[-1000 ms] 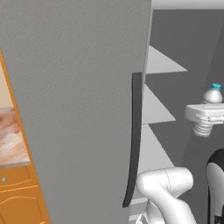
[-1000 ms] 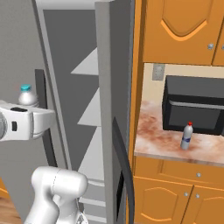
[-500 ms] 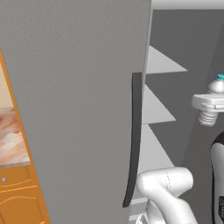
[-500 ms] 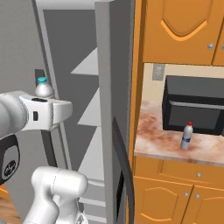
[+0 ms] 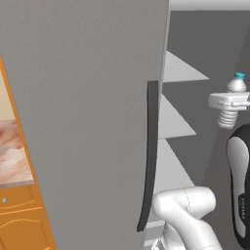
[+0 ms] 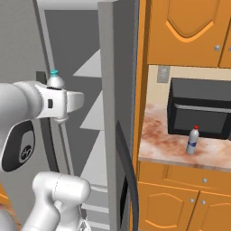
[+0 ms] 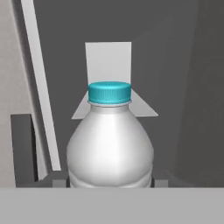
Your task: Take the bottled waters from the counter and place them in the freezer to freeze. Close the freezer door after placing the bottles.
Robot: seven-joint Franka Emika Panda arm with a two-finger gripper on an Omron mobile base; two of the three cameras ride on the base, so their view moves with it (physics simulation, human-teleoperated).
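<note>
My gripper (image 5: pixel 229 101) (image 6: pixel 57 101) (image 7: pixel 109 181) is shut on a clear bottled water with a light-blue cap (image 5: pixel 237 84) (image 6: pixel 54 80) (image 7: pixel 109 131), held upright in front of the open freezer (image 5: pixel 215 44) (image 6: pixel 72 36). White shelves (image 5: pixel 180 69) (image 6: pixel 91 67) line the grey interior behind the bottle. The freezer door (image 5: pixel 83 122), a flat grey panel with a dark bar handle (image 5: pixel 151 156), stands on the left. The red-capped bottled water (image 6: pixel 192 140) stands upright on the pink marbled counter (image 6: pixel 162 144), in front of the microwave.
A second grey door (image 6: pixel 118 81) with a dark handle and dark panel stands between the freezer opening and the counter. A black microwave (image 6: pixel 200 113) sits on the counter under orange wall cabinets (image 6: pixel 185 31). More counter and orange cabinets (image 5: pixel 14 215) show left of the door.
The arm has carried the light-blue-capped bottle upward and further toward the open freezer. The grip has not changed, and the red-capped bottle has stayed put.
</note>
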